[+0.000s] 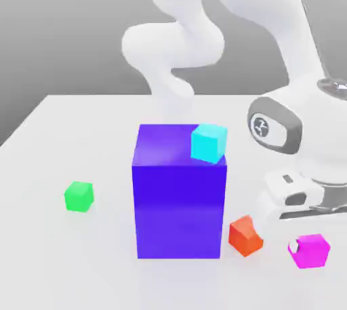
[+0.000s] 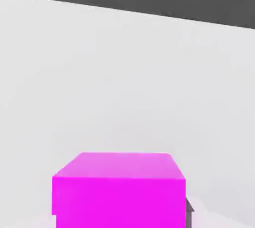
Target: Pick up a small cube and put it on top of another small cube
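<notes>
The small magenta-pink cube (image 1: 312, 250) sits on the white table at the front of the exterior view's right. My gripper (image 1: 306, 246) comes straight down over it, and a white fingertip (image 1: 293, 246) presses its side. In the hand view the magenta cube (image 2: 118, 189) lies close up, with a dark finger pad (image 2: 189, 213) tight against one side; the other finger is hidden behind the cube. The cube looks to be resting on the table. An orange-red cube (image 1: 245, 235) lies a short way toward the exterior view's left of it.
A big blue-violet block (image 1: 179, 193) stands mid-table with a cyan cube (image 1: 208, 143) on its top corner. A green cube (image 1: 79, 196) lies at the exterior view's left. The white table (image 1: 61, 254) stretches around them.
</notes>
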Controlling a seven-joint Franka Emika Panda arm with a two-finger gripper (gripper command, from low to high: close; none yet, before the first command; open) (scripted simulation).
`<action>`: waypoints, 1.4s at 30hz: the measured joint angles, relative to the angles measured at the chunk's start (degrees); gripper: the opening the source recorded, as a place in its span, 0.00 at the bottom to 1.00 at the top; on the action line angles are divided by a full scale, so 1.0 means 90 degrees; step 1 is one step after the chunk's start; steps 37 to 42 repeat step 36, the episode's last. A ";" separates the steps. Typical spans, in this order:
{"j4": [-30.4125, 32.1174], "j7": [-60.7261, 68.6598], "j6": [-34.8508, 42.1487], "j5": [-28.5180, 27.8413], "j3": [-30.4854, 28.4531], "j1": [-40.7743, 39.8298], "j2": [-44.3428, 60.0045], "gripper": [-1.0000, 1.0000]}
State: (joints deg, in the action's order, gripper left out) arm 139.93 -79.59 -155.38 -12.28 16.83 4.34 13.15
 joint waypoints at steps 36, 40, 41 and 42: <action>0.3542 -0.7002 -0.1668 0.1282 -0.2643 -0.4980 -0.1635 1.00; 0.3542 -0.7002 -0.1668 0.1282 -0.2643 -0.4980 -0.1635 1.00; 0.3542 -0.7002 -0.1668 0.1282 -0.2643 -0.4980 -0.1635 1.00; 0.3542 -0.7002 -0.1668 0.1282 -0.2643 -0.4980 -0.1635 1.00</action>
